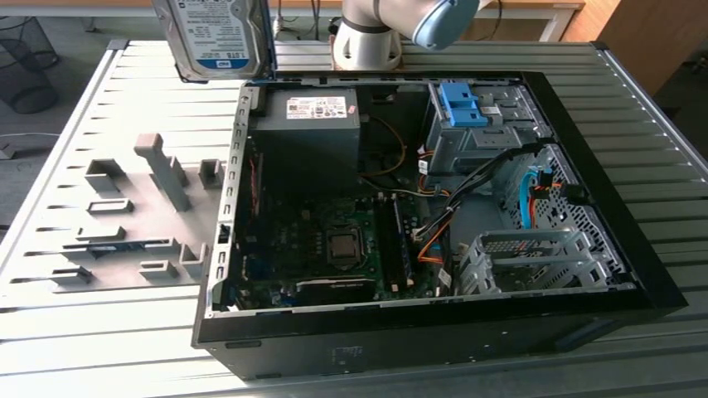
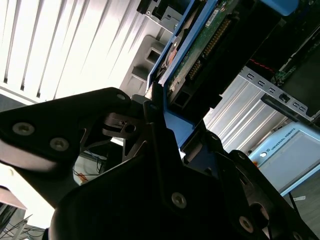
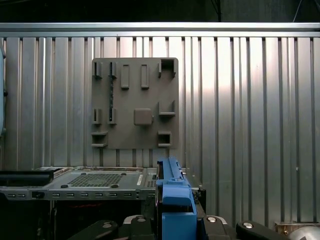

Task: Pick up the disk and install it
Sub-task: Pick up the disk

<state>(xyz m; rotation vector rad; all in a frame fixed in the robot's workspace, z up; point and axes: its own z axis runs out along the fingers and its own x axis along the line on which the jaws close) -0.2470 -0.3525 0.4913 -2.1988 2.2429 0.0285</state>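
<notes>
Flat silver metal disk [image 1: 212,40]: dull sheen on the casing, smooth white-and-blue label [image 1: 225,26], bright blue plastic carrier [image 3: 175,204] slightly glossy. Ribbed silver metal table [image 1: 78,340] throws streaky reflections; flat grey plastic fixture plate [image 3: 135,102] is matt. Black metal computer case [image 1: 615,207] has a matt painted finish.

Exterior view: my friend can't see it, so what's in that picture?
High in the air, the disk hangs near a corner of an open computer case on a slatted metal table. A grey holder plate lies at the exterior view's left of the case.
</notes>
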